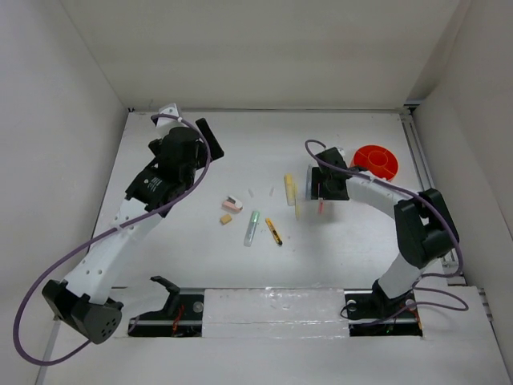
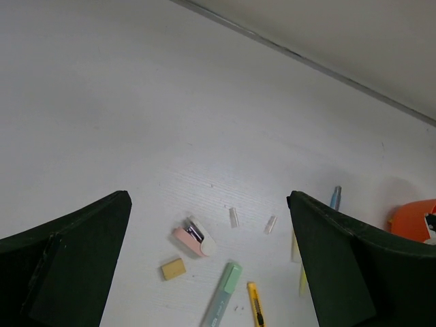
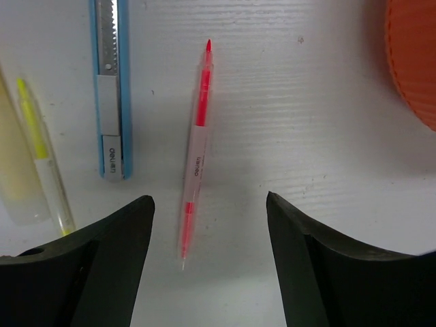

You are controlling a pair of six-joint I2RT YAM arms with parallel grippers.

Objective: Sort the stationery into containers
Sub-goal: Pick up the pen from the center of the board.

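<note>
**Right wrist view: open fingers flanking the red pen**

You are looking down through the right gripper (image 3: 208, 201), whose fingers are standing wide apart and gripping nothing. The red pen (image 3: 197, 143) is lying flat on the table (image 3: 320, 150), running lengthwise up the gap, so the two fingers are flanking its lower end. This alignment suggests that a pinch across the barrel is being prepared.

The pen is lying apart from the grey-blue item (image 3: 112, 88) and the thin yellow pen (image 3: 44, 163) on its left. That is leaving each finger room to descend without touching a neighbour. The orange pot (image 3: 415, 61) is showing at the upper right edge, near the pen, so the carry is likely to be short.

The left gripper (image 2: 208, 196) is hanging high over the far left of the table, fingers likewise wide and empty, probably to leave the right arm room. Below it the pink-and-white stapler (image 2: 193, 238), tan eraser (image 2: 173, 268), pale green marker (image 2: 223, 293) and short yellow-black utility knife are lying loosely grouped. Every item you can see is lying outside the pot, so the sorting appears barely begun.
</note>
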